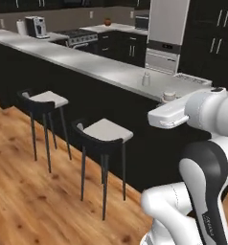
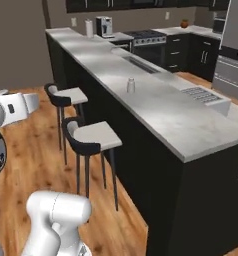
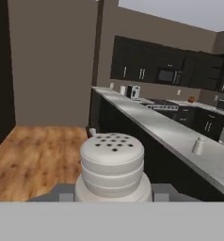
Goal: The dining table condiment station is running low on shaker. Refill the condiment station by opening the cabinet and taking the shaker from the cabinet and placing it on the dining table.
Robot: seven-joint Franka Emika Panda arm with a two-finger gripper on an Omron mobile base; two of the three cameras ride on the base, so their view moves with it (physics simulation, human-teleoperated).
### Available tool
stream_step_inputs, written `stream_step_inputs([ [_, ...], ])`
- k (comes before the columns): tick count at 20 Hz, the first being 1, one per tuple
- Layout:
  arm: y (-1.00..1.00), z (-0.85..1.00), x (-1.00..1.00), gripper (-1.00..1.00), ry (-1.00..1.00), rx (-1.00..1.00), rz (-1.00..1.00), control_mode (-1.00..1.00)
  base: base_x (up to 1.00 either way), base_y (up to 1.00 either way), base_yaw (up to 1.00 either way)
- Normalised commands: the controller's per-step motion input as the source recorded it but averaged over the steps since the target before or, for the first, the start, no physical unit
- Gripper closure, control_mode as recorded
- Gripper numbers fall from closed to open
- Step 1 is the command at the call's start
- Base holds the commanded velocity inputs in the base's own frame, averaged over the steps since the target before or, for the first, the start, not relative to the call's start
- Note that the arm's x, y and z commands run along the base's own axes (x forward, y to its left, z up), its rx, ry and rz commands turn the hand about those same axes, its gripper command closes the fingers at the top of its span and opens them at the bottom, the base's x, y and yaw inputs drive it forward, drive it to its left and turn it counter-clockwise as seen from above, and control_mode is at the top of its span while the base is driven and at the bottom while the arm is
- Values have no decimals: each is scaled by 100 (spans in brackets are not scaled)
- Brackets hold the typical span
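The off-white shaker point(image 3: 112, 162), with a perforated rounded cap, stands close up between my gripper point(image 3: 113, 194) fingers, which are shut on its sides. In the left base view its cap point(image 1: 169, 95) sticks up above my white hand, just in front of the dining table's near edge. The dining table point(image 1: 101, 66) is a long pale grey marble counter with black sides point(image 2: 156, 107). A second small shaker point(image 1: 146, 79) stands on its top point(image 2: 131, 85). Black-brown wall cabinets point(image 3: 142, 61) with silver handles hang on the far wall, doors shut.
Two black stools with pale seats point(image 1: 108, 130) point(image 1: 48, 99) stand along the table's near side on the wood floor. A sink point(image 2: 141, 64) and a ribbed tray point(image 2: 203, 95) are on the table top. A stove point(image 1: 80, 37) and a coffee machine point(image 1: 37, 26) are behind.
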Motion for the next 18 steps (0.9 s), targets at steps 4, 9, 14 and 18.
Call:
stream_step_inputs([
  [4,0,0,0,100,0,0,0,100,64,69,-59],
  [9,0,0,0,100,0,0,0,100,63,62,-58],
  [14,0,0,0,100,0,0,0,100,54,21,-51],
  [18,0,0,0,100,0,0,0,100,32,-31,-23],
])
